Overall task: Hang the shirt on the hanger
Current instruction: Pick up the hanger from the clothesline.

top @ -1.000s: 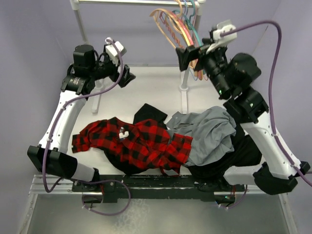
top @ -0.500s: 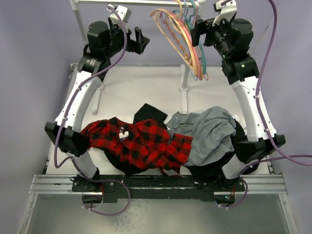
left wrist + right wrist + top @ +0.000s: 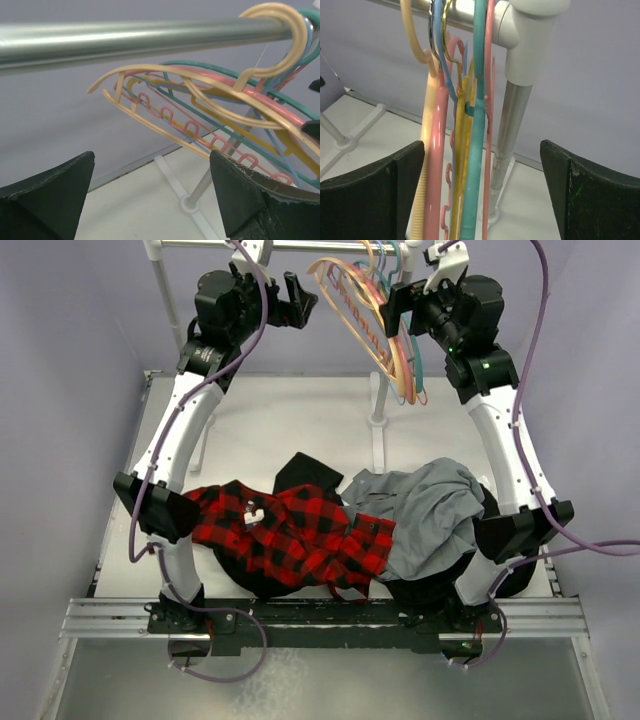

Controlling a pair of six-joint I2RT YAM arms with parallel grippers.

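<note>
The red-and-black plaid shirt (image 3: 290, 535) lies crumpled on the table near the front. The tan hanger (image 3: 343, 308) hangs by its hook from the rail (image 3: 300, 245) at the back, foremost in a bunch of coloured hangers. My left gripper (image 3: 298, 300) is raised just left of the tan hanger (image 3: 150, 75), open and empty (image 3: 152, 160). My right gripper (image 3: 393, 308) is up on the bunch's right side, open (image 3: 482, 150), with the hanger stems standing ahead between its jaws; the tan hanger (image 3: 426, 125) is the leftmost stem. Neither gripper touches a hanger.
A pink wavy-bar hanger (image 3: 190, 122), a teal one (image 3: 479, 125), and yellow and blue ones hang in the same bunch. The rack's right post (image 3: 378, 410) stands just below. A grey garment (image 3: 430, 505) and a black one (image 3: 500, 550) lie right of the shirt.
The left arm has risen to the rail and the right has come down a little; the left gripper has closed in on the hangers from the left, the right from the right. The clothes lie unmoved.
</note>
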